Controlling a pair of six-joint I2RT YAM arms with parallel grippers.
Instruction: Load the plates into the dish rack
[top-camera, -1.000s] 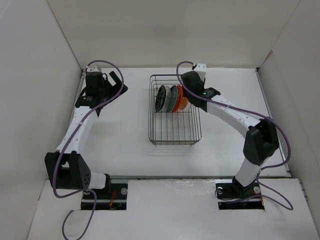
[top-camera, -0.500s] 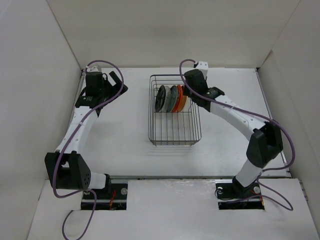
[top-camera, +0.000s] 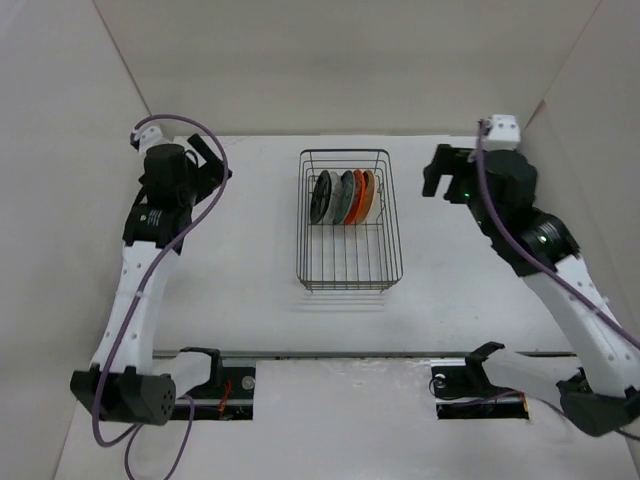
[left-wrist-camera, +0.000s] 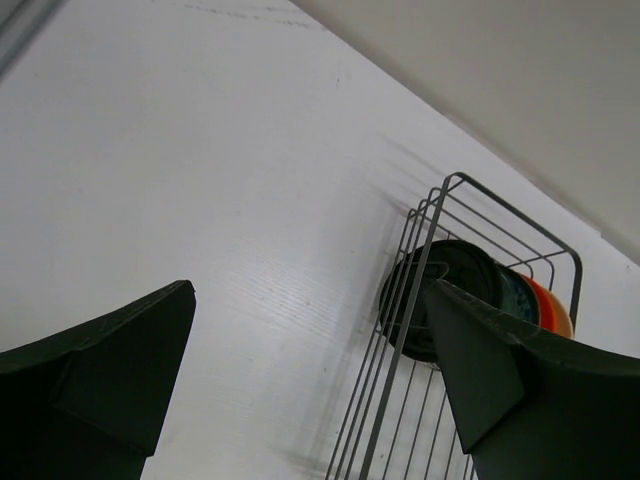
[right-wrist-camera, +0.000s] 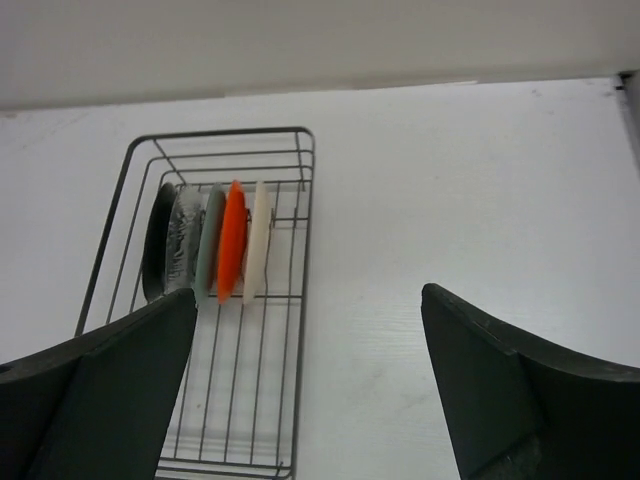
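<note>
While the dish rack (top-camera: 350, 272) is seen standing lengthwise near the middle of the white table (top-camera: 240, 260), all five plates (top-camera: 345, 197) are found inside it. They are set upright on edge in a close row across its far half. Read from the row's left end (most clearly from the right wrist), they are a black plate (right-wrist-camera: 157, 255), a pale grey plate (right-wrist-camera: 183, 245), a teal plate (right-wrist-camera: 210, 245), an orange plate (right-wrist-camera: 232, 240) and a cream plate (right-wrist-camera: 258, 240). Each plate is parted from the next by the upright wires.

The left gripper (top-camera: 212, 168) is held over the far left of the table, well apart from the rack and pointed toward it. Its jaws are spread wide and nothing is gripped between them.

The right gripper (top-camera: 436, 172) is held to the right of the rack, also well apart from it and facing it. Its jaws are likewise parted wide, with nothing grasped; only bare table and the rack are framed between its fingers (right-wrist-camera: 120, 390).
</note>
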